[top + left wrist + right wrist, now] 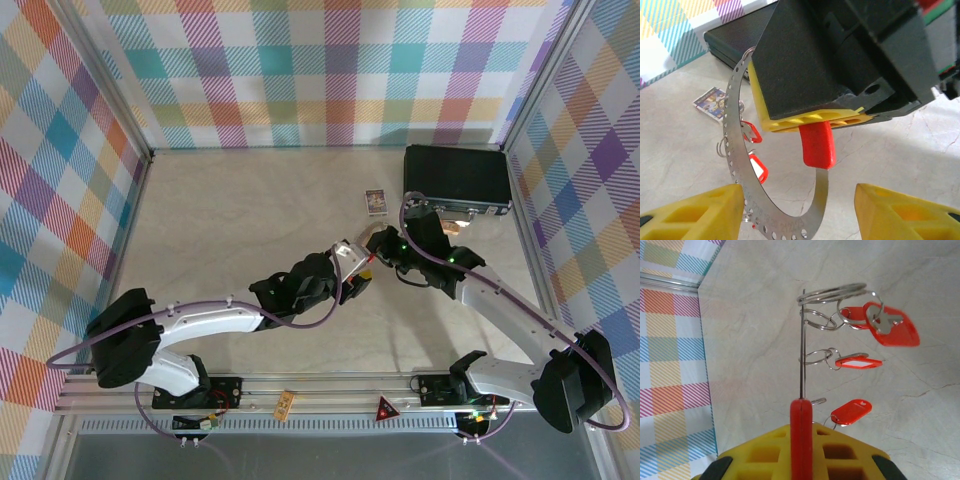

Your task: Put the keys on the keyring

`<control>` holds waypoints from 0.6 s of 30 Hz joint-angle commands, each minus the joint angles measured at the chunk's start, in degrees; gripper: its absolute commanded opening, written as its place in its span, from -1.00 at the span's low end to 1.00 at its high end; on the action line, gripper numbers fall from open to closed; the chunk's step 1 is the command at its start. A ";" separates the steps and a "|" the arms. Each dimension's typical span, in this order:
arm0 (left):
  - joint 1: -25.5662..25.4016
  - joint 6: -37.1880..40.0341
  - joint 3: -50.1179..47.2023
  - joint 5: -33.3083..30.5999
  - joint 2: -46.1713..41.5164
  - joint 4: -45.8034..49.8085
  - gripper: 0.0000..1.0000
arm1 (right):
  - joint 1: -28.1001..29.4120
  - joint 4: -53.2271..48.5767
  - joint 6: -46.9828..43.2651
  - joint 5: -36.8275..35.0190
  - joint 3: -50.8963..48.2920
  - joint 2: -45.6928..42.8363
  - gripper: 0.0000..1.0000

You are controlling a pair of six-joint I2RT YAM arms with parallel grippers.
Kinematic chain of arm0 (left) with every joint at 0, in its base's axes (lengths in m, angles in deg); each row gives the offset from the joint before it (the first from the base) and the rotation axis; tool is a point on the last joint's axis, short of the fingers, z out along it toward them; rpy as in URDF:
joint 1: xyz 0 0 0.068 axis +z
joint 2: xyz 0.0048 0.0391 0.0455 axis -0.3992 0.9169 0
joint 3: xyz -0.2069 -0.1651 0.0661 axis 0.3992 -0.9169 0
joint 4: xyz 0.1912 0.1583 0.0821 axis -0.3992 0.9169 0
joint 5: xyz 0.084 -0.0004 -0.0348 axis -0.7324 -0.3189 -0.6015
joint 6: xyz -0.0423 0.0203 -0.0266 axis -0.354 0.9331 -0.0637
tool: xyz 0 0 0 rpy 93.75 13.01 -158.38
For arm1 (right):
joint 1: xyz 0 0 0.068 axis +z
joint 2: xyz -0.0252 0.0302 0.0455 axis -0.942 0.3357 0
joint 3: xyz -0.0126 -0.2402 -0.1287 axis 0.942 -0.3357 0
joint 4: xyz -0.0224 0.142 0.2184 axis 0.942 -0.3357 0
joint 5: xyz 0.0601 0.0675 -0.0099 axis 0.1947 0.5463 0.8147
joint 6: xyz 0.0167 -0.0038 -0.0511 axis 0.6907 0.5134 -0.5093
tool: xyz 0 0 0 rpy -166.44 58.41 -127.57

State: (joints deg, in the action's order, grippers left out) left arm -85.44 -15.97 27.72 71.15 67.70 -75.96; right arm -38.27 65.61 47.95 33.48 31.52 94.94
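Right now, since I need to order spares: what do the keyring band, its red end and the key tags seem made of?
Keyring band: thin metal by the look, with a grey brushed sheen and rows of punched holes. Its red end: seemingly moulded plastic, smooth and matte. Key tags: probably glossy red plastic; one shows a pale insert. They hang on shiny wire rings, likely steel.

keys [892, 330] hanging on keyring [731, 145], card [375, 202] just left of case [457, 178], case on table [240, 220] at far right
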 commanded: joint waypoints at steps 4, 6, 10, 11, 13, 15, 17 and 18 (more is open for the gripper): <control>-2.64 5.96 3.77 -6.01 3.68 -1.18 0.20 | 0.66 0.75 2.40 0.17 1.79 -0.42 -1.00; -2.78 6.62 4.39 -6.70 4.52 -1.18 0.18 | 0.86 0.79 2.71 0.50 1.76 -0.30 -1.00; -2.76 7.30 5.54 -7.35 5.89 -1.14 0.13 | 0.94 1.34 3.59 1.13 1.61 -0.27 -1.00; -2.78 7.44 5.79 -7.79 6.13 -1.08 0.08 | 0.97 1.37 3.75 1.39 1.59 -0.23 -1.00; -2.86 7.74 6.32 -8.47 6.58 -1.09 0.01 | 1.10 1.46 3.94 1.84 1.55 -0.27 -1.00; -2.79 8.37 6.69 -9.37 6.88 -1.00 -0.08 | 1.10 1.63 4.28 2.19 1.37 -0.28 -1.00; -2.84 8.80 6.87 -9.74 7.08 -0.92 -0.26 | 1.25 1.38 4.21 2.22 1.28 -0.58 -1.00; -2.78 8.93 6.88 -9.80 7.19 -0.92 -0.34 | 1.20 1.38 4.31 2.14 1.23 -0.69 -1.00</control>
State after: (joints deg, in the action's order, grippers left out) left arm -87.80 -8.28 32.79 63.19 74.13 -76.42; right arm -37.59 65.70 51.23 34.64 31.52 94.94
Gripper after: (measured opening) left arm 0.348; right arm 0.094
